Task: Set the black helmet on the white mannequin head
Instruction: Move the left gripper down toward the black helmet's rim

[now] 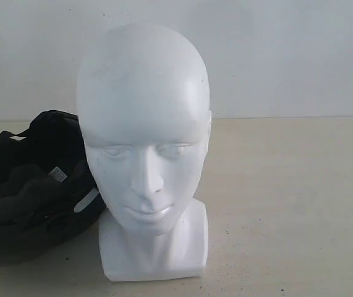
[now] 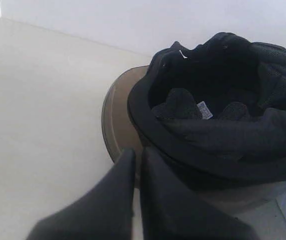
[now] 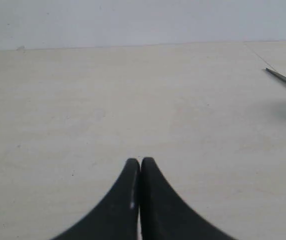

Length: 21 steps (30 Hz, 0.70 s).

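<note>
bright, even, diffuse light; the exterior view looks hazy and washed out. the white mannequin head [image 1: 142, 124] carries soft glare on its brow toward 2 o'clock and on its lips. the black helmet [image 1: 34, 185], at 8 o'clock, sinks into near-detailless dark, with a faint shadow beneath. nearest each wrist lens, the dark fingers [image 2: 107, 205] are out of focus.

Pale table [image 1: 287, 198] bears black helmet [image 1: 34, 192] beside white mannequin head [image 1: 145, 142]

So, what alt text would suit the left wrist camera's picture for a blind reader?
A black helmet lies on a pale table, its padded inside facing the camera and its brownish visor showing at the rim. The left pincer, shut, points at it from the foreground.
</note>
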Motion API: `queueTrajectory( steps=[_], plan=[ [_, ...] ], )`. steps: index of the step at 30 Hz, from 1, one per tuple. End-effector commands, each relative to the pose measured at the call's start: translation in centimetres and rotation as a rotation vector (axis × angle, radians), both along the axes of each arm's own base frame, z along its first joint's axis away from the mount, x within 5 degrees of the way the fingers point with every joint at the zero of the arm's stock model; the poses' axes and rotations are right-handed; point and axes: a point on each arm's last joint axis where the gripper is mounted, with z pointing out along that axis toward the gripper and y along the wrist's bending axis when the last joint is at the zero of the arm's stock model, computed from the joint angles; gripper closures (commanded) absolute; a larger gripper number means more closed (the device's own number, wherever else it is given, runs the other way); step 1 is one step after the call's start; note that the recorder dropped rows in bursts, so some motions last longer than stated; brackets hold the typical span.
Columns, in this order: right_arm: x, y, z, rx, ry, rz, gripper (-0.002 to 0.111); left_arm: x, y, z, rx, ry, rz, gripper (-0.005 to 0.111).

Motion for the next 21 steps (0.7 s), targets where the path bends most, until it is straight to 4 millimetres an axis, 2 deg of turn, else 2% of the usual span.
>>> queueTrajectory(
  steps=[1,17,18,21],
  plan=[
    [0.0,0.0,0.1,-0.007,-0.016,0.0,0.108,0.0,-0.1,-0.1,-0.005,0.003,-0.007,0.102],
    [0.0,0.0,0.1,-0.007,-0.016,0.0,0.108,0.0,-0.1,0.0,0.005,-0.006,-0.012,0.102],
    [0.0,0.0,0.1,-0.007,-0.016,0.0,0.108,0.0,-0.1,0.2,-0.001,-0.011,-0.016,0.102],
    [0.0,0.0,0.1,-0.007,-0.016,0.0,0.108,-0.3,-0.1,3.5,-0.019,-0.08,-0.011,0.102]
  ],
)
